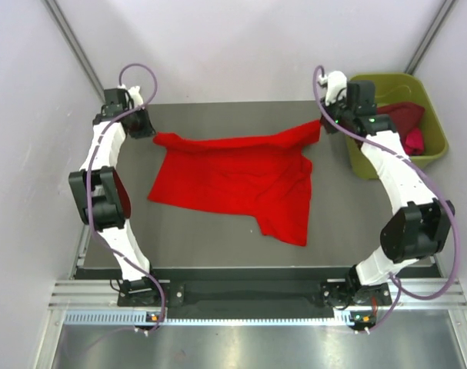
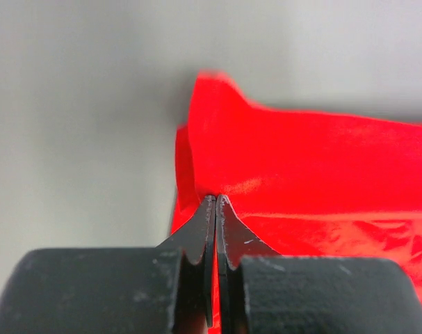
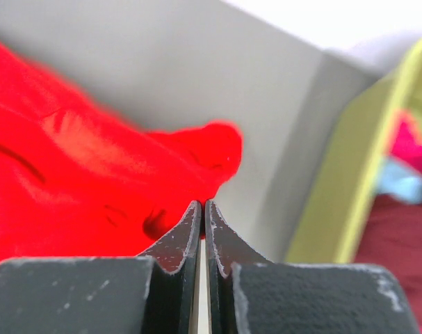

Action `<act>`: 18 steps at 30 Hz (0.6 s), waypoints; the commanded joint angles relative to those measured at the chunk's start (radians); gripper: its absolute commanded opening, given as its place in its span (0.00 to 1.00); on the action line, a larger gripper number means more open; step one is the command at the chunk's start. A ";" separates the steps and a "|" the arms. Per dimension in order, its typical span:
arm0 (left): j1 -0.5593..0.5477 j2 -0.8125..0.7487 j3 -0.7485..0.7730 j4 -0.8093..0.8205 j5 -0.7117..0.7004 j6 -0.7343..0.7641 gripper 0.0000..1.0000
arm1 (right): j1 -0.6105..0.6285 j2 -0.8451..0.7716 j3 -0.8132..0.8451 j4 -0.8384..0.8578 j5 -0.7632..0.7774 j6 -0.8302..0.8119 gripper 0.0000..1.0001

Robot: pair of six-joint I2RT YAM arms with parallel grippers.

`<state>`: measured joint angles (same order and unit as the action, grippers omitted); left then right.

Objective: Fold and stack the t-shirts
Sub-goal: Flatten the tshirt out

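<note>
Because both pairs of my jaws are pressed fully shut, what matters is what sits between them. My left gripper (image 2: 215,199) pinches the far left corner of the large bright red cloth t-shirt (image 1: 233,181). My right gripper (image 3: 202,204) appears to nip its far right corner, where the cloth rises to a point. Between those corners the shirt's far edge is held up in the air; only the nearer part still lies wrinkled on the dark grey table (image 1: 218,242), one sleeve trailing toward my bases.

I judge it light, limp and easy to crease. It will sag wherever I do not support it, and a thin pinch could slip free under a hard pull. Corners and hem edges look like the sensible places to grip, both sides together, so that the panel hangs taut.

Just beside my right gripper stands the olive-green plastic tub (image 1: 383,77). It holds a dark maroon t-shirt (image 1: 406,115) and a magenta-pink t-shirt (image 1: 415,141), both bunched up and not yet folded.
</note>
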<state>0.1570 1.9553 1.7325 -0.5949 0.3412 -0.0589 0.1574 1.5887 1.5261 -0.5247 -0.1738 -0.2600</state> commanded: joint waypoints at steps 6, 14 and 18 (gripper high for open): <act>-0.001 -0.335 -0.022 0.142 0.001 0.100 0.00 | -0.143 -0.154 0.252 -0.075 0.060 0.037 0.00; -0.001 -0.581 -0.013 0.150 0.002 0.113 0.00 | -0.205 -0.396 0.267 -0.100 0.066 0.039 0.00; -0.001 -0.703 -0.021 0.130 -0.018 0.137 0.00 | -0.214 -0.579 0.203 -0.104 0.092 0.045 0.00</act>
<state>0.1493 1.3399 1.7126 -0.4938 0.3546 0.0349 -0.0288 1.1255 1.7458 -0.6350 -0.1379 -0.2234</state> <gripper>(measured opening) 0.012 0.009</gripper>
